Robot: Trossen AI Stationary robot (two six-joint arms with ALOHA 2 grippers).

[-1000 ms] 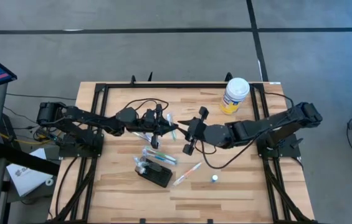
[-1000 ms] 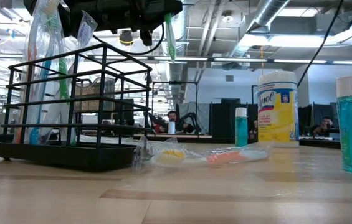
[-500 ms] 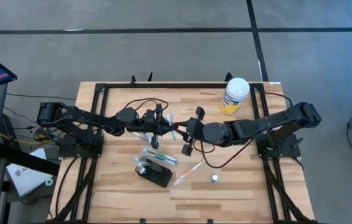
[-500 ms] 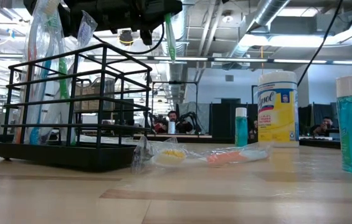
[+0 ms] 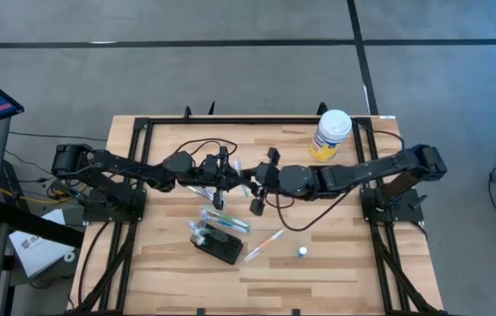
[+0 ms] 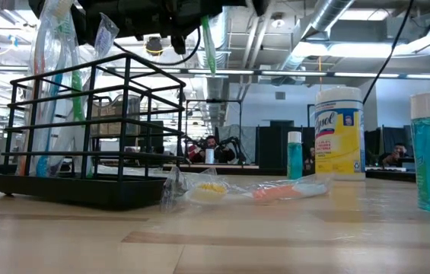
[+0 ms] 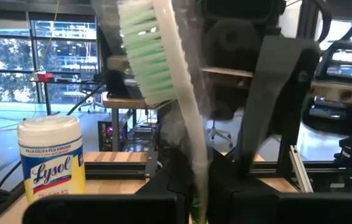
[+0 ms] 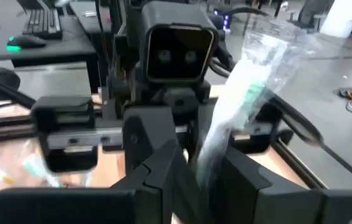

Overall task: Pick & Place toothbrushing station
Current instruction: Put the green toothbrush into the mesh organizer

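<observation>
Handover in mid-air at frame centre: the left gripper (image 5: 234, 178), jaws clamped on a wrapped green toothbrush (image 7: 163, 93), meets the right gripper (image 5: 257, 183), jaws half-spread around its wrapper. Next, probably, the right closes and the left lets go. The holder (image 5: 217, 247), a black wire rack, stands lower centre, brushes inside.

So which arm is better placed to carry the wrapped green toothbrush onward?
Probably the right: the left tool is shut on the wrapped toothbrush, but the right tool already straddles the wrapper.
</observation>
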